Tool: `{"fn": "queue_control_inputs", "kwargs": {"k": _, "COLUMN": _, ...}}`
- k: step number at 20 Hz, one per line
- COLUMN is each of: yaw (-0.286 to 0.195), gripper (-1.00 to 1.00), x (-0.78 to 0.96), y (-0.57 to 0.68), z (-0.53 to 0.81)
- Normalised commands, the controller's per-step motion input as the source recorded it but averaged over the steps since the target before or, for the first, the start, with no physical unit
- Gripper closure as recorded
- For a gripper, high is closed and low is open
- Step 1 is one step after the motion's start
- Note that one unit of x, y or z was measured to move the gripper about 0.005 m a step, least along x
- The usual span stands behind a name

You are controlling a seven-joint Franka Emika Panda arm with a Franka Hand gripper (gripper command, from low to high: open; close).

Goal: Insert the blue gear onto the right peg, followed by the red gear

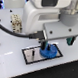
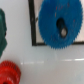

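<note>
The blue gear (image 1: 48, 51) lies flat on the grey, black-edged plate (image 1: 31, 54), on the half of the plate toward the exterior view's right, with the white surface (image 1: 10, 68) under the plate. In the wrist view the blue gear (image 2: 60, 22) fills much of the frame, its toothed rim overlapping the plate's dark border (image 2: 33, 25), and a dark oval opening in its middle shows a small greyish shape inside that may be the right peg (image 2: 63, 32), though the blur makes that uncertain. In the exterior view the end effector (image 1: 47, 46) hangs directly over the blue gear, its dark fingers wide apart, one near the gear's left side and the other well off to the right. The red gear (image 2: 8, 73) rests on the white surface off the plate, apart from the blue gear, with a dark green toothed object (image 2: 2, 32) near it at the frame edge.
</note>
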Motion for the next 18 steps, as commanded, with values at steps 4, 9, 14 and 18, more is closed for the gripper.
{"fn": "queue_control_inputs", "kwargs": {"k": 4, "yaw": 0.0, "gripper": -1.0, "x": -0.52, "y": 0.54, "z": 0.06}}
{"fn": "queue_control_inputs", "kwargs": {"k": 9, "yaw": 0.0, "gripper": -1.0, "x": -0.44, "y": 0.53, "z": 0.0}}
{"fn": "queue_control_inputs", "kwargs": {"k": 14, "yaw": 0.0, "gripper": -1.0, "x": -0.45, "y": 0.39, "z": -0.08}}
{"fn": "queue_control_inputs", "kwargs": {"k": 18, "yaw": 0.0, "gripper": -1.0, "x": -0.44, "y": 0.31, "z": -0.22}}
